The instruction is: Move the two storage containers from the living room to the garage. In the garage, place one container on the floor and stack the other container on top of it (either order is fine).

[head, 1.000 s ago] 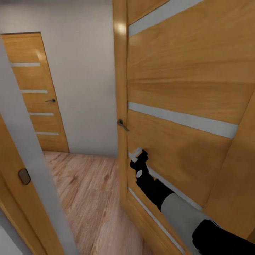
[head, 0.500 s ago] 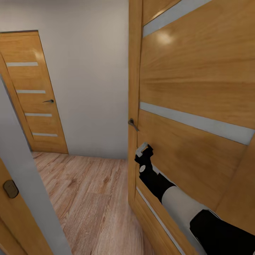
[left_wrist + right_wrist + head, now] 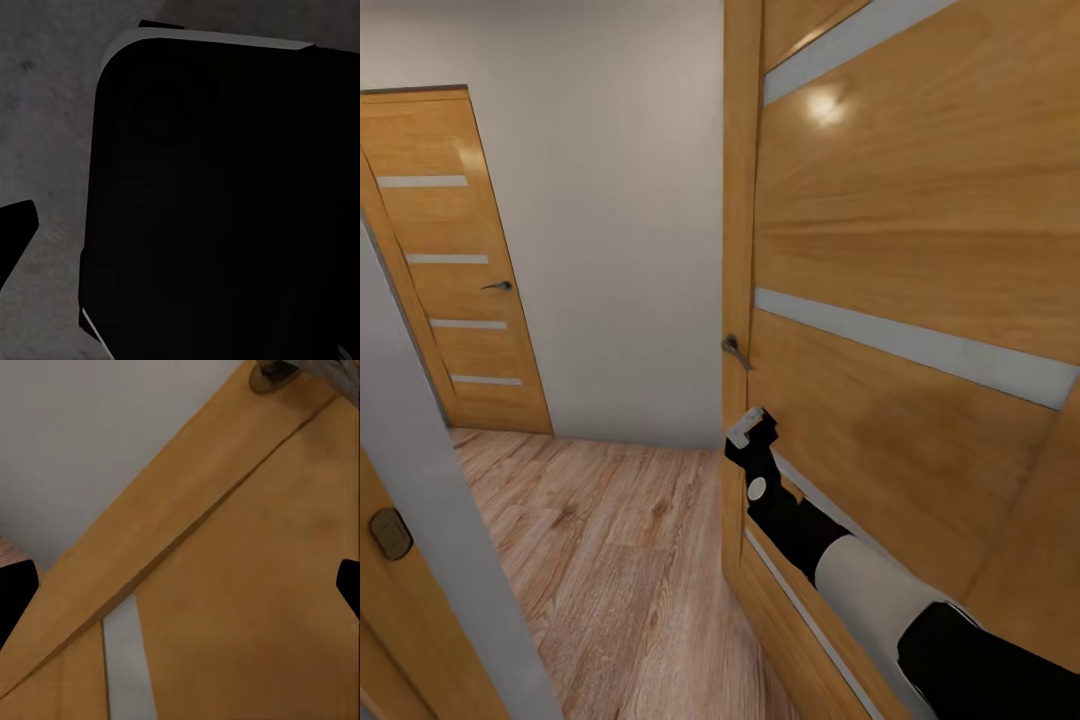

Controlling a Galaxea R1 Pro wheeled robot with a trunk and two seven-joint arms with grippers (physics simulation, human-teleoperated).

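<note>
1. My right gripper (image 3: 747, 427) reaches forward against the open wooden door (image 3: 920, 250), close to its edge and just below the metal door handle (image 3: 735, 350). In my right wrist view the two dark fingertips (image 3: 16, 589) sit far apart at opposite edges with nothing between them, so the fingers are spread wide; the door panel, one of its pale stripes (image 3: 124, 660) and the handle (image 3: 270, 371) lie ahead of them.
2. The bins I am meant to carry are nowhere in my pictures; I see a hallway with a light wood-plank floor (image 3: 610, 540), a white wall (image 3: 610, 200) and a second, closed door (image 3: 450, 260) at the far left.
3. My left wrist view is very dark: a black rounded block (image 3: 225, 202) over a grey mottled surface (image 3: 45, 150), with one dark fingertip (image 3: 15, 225) at the edge. I cannot tell how my left gripper's fingers stand.
4. Against half a second ago, my right gripper has slipped a little toward the door's edge and slightly lower; the hallway looks the same. Against a full second ago, the near door frame has slid left and the open door right, while the far door has hardly moved, so my body has moved forward.
</note>
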